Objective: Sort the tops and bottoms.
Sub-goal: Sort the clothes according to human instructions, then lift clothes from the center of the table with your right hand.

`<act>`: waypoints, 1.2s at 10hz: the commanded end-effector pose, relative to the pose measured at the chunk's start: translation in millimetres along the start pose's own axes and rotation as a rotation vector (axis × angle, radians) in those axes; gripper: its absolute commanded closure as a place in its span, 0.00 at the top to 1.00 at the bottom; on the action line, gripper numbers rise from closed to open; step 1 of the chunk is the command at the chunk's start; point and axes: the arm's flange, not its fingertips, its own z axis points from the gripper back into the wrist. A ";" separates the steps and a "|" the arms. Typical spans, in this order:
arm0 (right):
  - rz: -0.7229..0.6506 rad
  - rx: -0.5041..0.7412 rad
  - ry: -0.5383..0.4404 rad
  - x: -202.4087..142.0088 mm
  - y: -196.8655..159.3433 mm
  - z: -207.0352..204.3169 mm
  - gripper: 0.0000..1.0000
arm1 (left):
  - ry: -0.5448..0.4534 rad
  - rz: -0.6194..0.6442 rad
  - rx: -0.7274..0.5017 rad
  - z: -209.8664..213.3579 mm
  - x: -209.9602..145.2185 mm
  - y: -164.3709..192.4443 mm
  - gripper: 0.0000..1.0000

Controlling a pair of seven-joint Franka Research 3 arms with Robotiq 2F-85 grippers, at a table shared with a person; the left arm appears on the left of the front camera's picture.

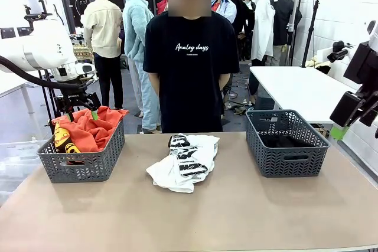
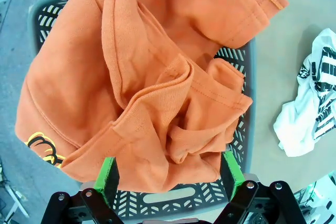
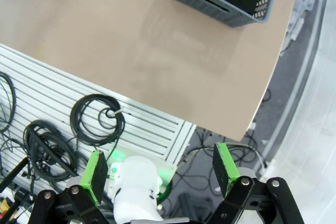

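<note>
Orange top (image 2: 157, 77) — soft matt cloth; basket (image 1: 82, 166) — grey plastic; table (image 1: 236, 216) smooth, matt.

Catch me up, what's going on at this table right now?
The left tool hangs open right over the orange top, which lies heaped in the left basket. The right tool is open and empty, out beyond the side of the table. A white top with black print lies crumpled mid-table, untouched. The right basket holds something dark. The person stands at the far side, hands off the table.
</note>
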 end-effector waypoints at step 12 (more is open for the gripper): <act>-0.004 -0.003 0.011 -0.6 0.1 -1.4 1.00 | -0.004 0.001 0.000 0.5 0.4 0.3 1.00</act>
